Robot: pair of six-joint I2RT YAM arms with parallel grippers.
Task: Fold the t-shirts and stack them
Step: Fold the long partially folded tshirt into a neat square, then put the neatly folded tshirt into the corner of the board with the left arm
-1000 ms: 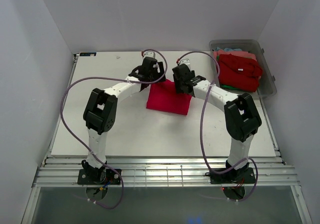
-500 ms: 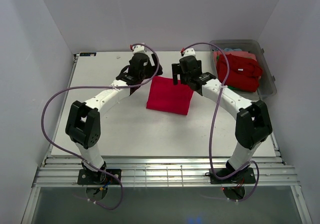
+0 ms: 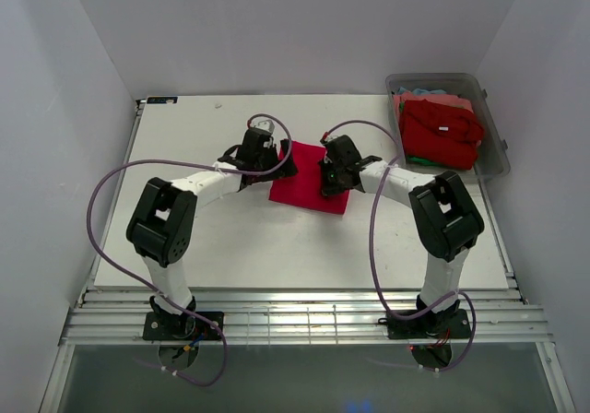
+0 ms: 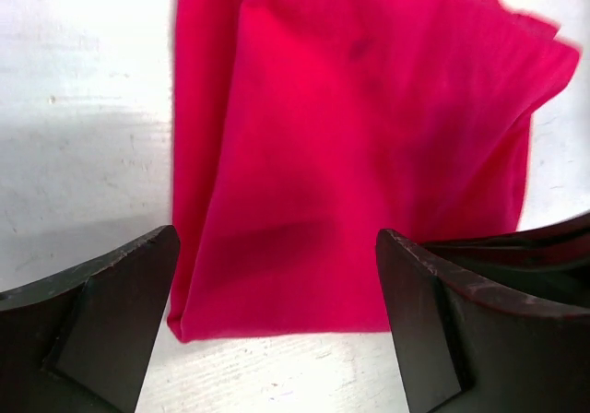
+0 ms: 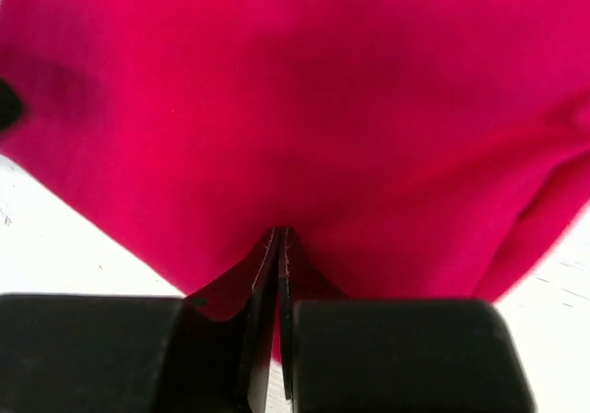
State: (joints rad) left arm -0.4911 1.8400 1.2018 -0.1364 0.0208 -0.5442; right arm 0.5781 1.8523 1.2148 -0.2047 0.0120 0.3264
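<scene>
Red shirt (image 3: 309, 192) folded small at the middle of the surface (image 3: 230, 242), right claw down on it, left claw hovering above

The left claw (image 3: 269, 161) hovers at the shirt's 10 o'clock corner, released, its fingers (image 4: 120, 293) spread wide either side of the cloth's edge. The right claw (image 3: 332, 178) sits at the 3 o'clock edge, clenched, and appears to pinch a nip of fabric at its tips. The bin (image 3: 496, 150) of red clothes (image 3: 442, 129) waits at 2 o'clock. The risk lies with the right claw: if it rises without letting go, it likely drags the top layer and opens the fold. The open left fingers could also snag the loose edge and skew the shirt.
</scene>
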